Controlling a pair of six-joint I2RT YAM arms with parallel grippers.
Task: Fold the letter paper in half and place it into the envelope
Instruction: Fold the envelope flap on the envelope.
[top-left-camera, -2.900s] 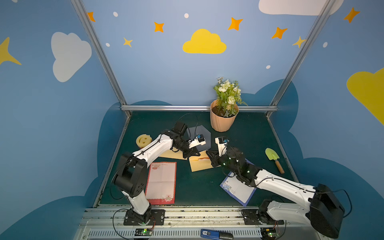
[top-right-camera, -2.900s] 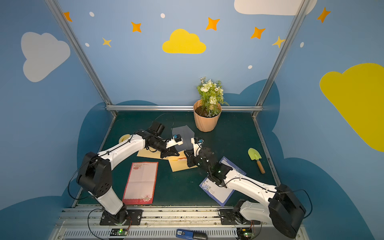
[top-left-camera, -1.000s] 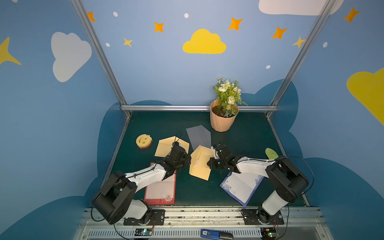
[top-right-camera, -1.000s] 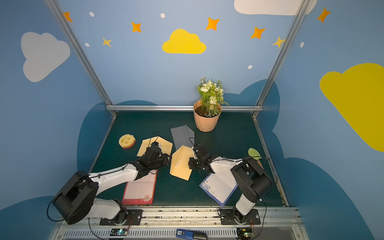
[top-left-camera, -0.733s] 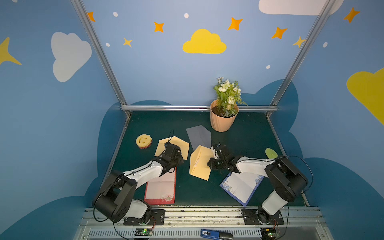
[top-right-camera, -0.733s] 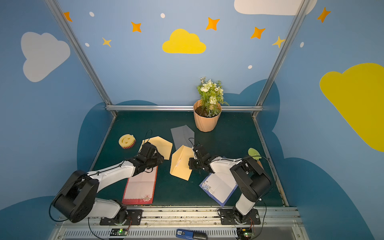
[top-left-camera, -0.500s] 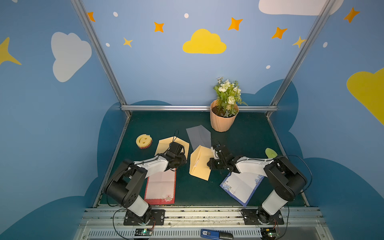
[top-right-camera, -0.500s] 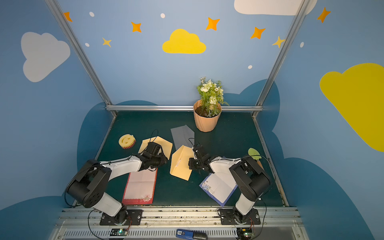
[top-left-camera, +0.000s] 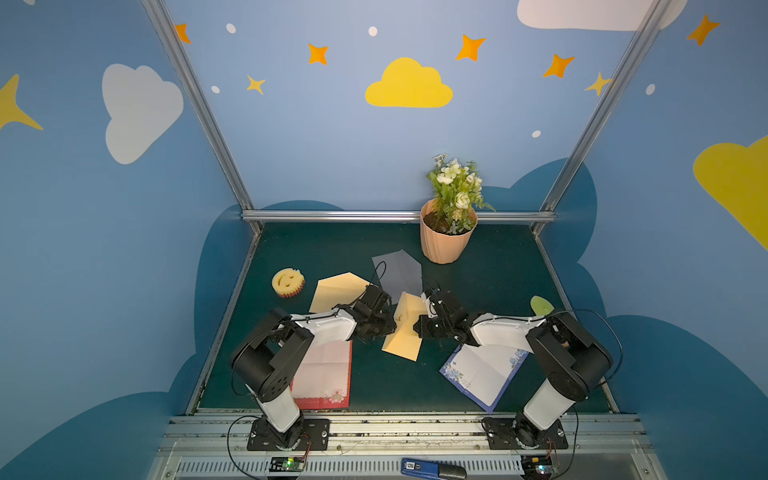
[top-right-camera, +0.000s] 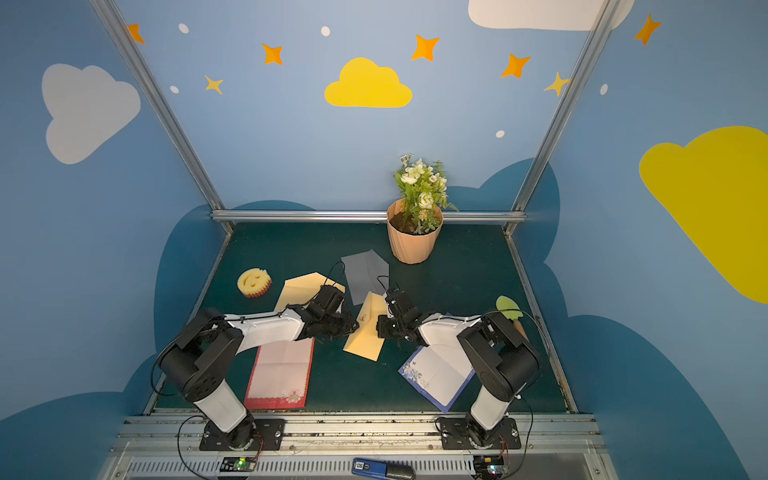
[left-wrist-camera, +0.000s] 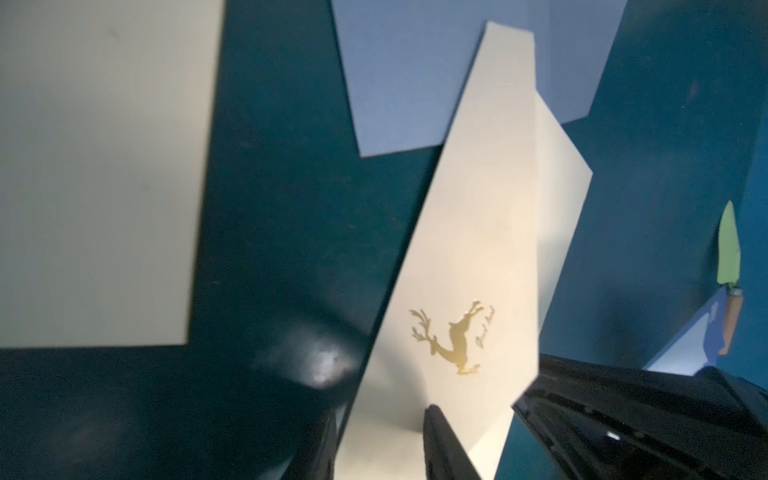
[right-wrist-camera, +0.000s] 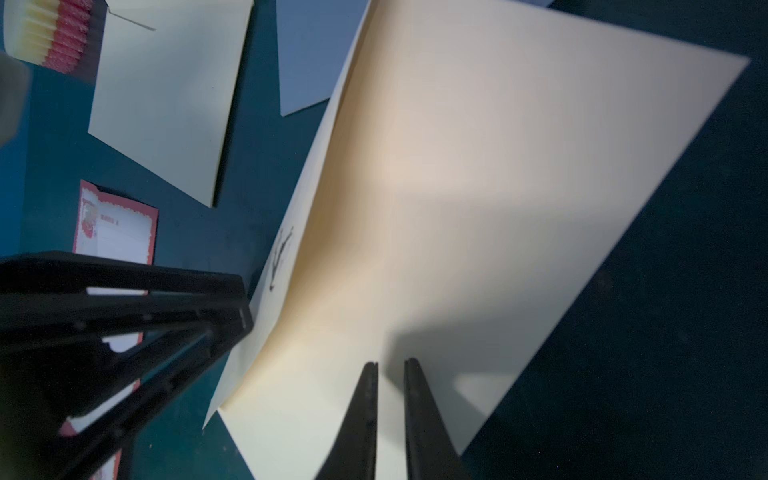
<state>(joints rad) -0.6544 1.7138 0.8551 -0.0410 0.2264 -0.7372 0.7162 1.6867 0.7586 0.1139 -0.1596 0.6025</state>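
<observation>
A cream envelope (top-left-camera: 405, 341) (top-right-camera: 365, 344) lies mid-table with its deer-printed flap (left-wrist-camera: 478, 249) standing up. My right gripper (top-left-camera: 417, 328) (right-wrist-camera: 390, 365) is slightly open over the envelope's right part, and the cream sheet (right-wrist-camera: 478, 187) fills its wrist view. My left gripper (top-left-camera: 390, 328) (left-wrist-camera: 382, 415) is open at the envelope's left edge, with cream paper showing between its fingers. A red-bordered letter paper (top-left-camera: 326, 374) lies flat at the front left, partly under the left arm. A blue-bordered letter paper (top-left-camera: 484, 374) lies flat at the front right, partly under the right arm.
A second yellow envelope (top-left-camera: 336, 291) and a grey envelope (top-left-camera: 397, 272) lie just behind the grippers. A smiley sponge (top-left-camera: 287, 282) sits at the left, a flower pot (top-left-camera: 446, 245) at the back, and a green trowel (top-left-camera: 541, 306) behind the right arm.
My left gripper has moved right, from over the red-bordered paper's far end to the envelope's left edge. The right gripper has stayed in place with the flap raised.
</observation>
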